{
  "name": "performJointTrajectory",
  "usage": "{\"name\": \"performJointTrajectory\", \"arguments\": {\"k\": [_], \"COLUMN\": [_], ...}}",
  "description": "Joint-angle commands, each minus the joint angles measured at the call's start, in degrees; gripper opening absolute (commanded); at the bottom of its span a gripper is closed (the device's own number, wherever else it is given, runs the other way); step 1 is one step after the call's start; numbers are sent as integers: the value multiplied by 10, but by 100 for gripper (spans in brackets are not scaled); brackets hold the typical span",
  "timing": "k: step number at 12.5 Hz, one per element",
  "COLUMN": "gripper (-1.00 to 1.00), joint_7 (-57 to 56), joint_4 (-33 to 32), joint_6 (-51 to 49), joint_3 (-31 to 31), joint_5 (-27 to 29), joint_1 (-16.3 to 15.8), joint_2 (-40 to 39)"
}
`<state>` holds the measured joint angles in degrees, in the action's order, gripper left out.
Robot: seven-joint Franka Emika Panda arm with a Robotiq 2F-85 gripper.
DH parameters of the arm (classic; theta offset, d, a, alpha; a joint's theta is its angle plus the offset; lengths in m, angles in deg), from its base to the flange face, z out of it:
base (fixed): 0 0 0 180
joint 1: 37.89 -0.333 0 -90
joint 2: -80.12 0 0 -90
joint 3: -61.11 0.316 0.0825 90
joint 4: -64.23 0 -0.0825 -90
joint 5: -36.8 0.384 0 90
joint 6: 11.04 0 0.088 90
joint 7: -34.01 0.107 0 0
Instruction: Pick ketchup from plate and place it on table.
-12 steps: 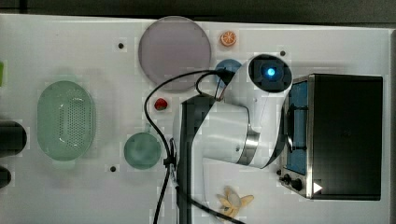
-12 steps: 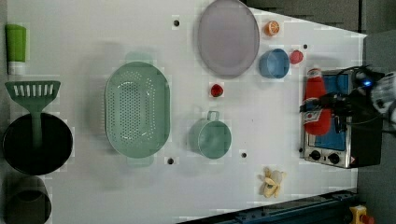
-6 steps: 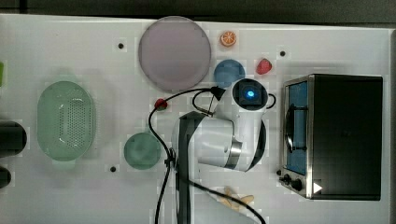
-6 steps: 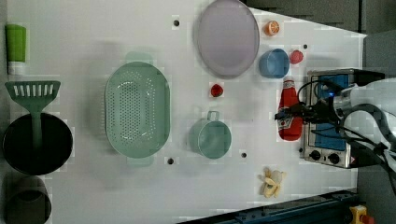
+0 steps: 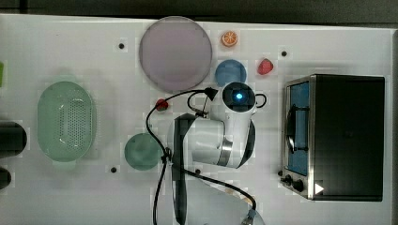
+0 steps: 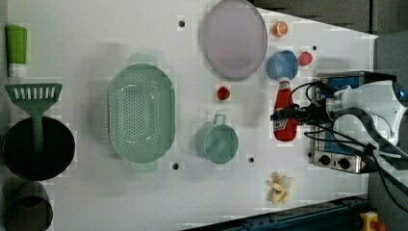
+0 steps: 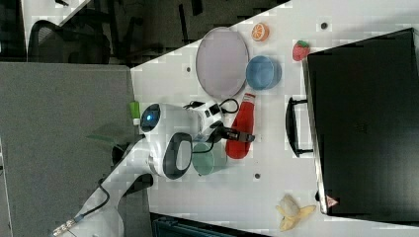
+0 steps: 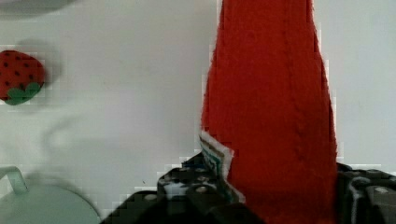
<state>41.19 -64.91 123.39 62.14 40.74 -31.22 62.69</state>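
The ketchup (image 6: 285, 114), a red bottle, lies lengthwise just above the white table (image 6: 144, 202), between the blue bowl and the toaster oven. My gripper (image 6: 288, 115) is shut on its lower body, coming in from the left view's right. In the right view the ketchup (image 7: 240, 129) sits in the gripper (image 7: 240, 134) beside the green cup. The wrist view has the ketchup (image 8: 271, 102) between dark fingers (image 8: 196, 189). The lilac-grey plate (image 5: 175, 53) lies bare at the back, apart from the bottle. From above, the arm (image 5: 220, 136) covers the bottle.
A toaster oven (image 5: 335, 136) stands at the top view's right. Blue bowl (image 5: 230, 72), strawberry (image 5: 264, 66) and orange slice (image 5: 229, 38) lie near the plate. A small red item (image 5: 161, 104), green cup (image 5: 142, 151), colander (image 5: 66, 121) and banana (image 6: 280, 186) dot the table.
The arm has come down almost straight, lowering the ketchup toward the table beside the blue bowl.
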Motion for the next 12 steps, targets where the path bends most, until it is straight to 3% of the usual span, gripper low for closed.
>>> {"name": "performJointTrajectory", "arguments": {"k": [1, 3, 7, 12], "gripper": [67, 100, 100, 100], "joint_7": [24, 24, 65, 281], "joint_4": [13, 25, 78, 206], "joint_6": [16, 3, -62, -251], "joint_3": [-4, 1, 5, 10], "joint_5": [1, 1, 1, -8], "joint_1": [6, 5, 1, -2], "joint_2": [10, 28, 94, 173]}}
